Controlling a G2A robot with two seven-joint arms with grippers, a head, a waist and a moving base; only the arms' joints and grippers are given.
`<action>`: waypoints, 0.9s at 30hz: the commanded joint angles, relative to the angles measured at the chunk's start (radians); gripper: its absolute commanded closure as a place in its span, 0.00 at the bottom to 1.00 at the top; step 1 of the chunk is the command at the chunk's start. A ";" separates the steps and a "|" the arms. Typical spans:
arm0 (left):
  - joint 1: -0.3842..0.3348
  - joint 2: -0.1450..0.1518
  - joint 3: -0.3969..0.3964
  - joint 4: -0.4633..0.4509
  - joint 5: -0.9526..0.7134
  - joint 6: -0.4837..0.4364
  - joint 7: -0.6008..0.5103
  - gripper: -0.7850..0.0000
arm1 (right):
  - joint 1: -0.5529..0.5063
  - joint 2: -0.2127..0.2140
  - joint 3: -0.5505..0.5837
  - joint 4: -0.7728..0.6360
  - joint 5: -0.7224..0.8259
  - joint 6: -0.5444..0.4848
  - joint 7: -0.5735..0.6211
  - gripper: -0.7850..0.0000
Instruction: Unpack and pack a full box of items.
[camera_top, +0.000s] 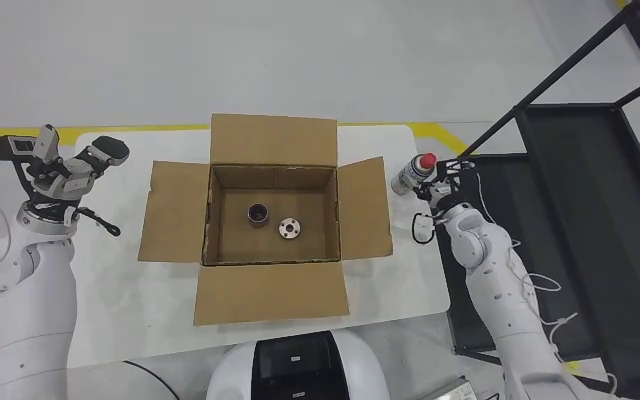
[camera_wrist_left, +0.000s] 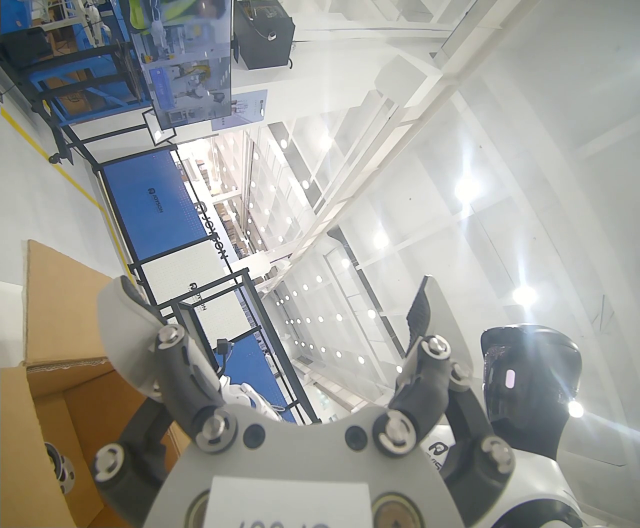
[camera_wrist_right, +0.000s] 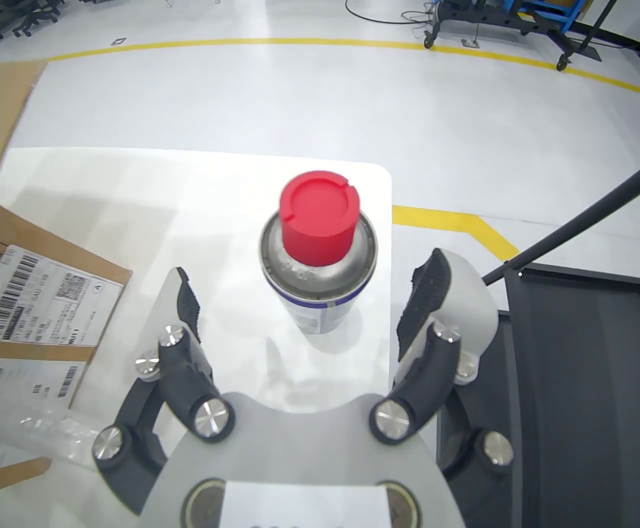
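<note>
An open cardboard box (camera_top: 270, 170) sits mid-table with all flaps spread. Inside lie a dark cylindrical part (camera_top: 259, 213) and a round metal flange (camera_top: 289, 228). A spray can with a red cap (camera_top: 413, 173) stands upright on the table's far right corner. My right gripper (camera_wrist_right: 305, 295) is open just to the near right of the spray can (camera_wrist_right: 317, 265), its fingers apart from it on either side. My left gripper (camera_wrist_left: 272, 320) is open and holds nothing, raised at the table's left end (camera_top: 100, 155) and tilted upward. The box wall (camera_wrist_left: 60, 320) and the flange (camera_wrist_left: 57, 467) show beside it.
A black metal rack (camera_top: 550, 220) stands right of the table, close to the right arm. The box's right flap (camera_wrist_right: 50, 295) with labels lies near the right gripper. White table surface (camera_top: 110, 300) is bare around the box.
</note>
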 joint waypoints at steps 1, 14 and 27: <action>0.000 0.000 0.000 0.000 0.000 0.000 0.000 0.00 | 0.025 -0.002 -0.010 0.052 0.005 -0.008 -0.013 0.00; 0.000 0.000 0.000 0.000 0.000 0.000 0.000 0.00 | 0.173 -0.019 -0.096 0.284 -0.022 -0.028 -0.100 0.00; 0.000 0.000 0.000 0.000 0.000 0.000 0.000 0.00 | 0.220 -0.024 -0.107 0.380 -0.010 -0.018 -0.173 1.00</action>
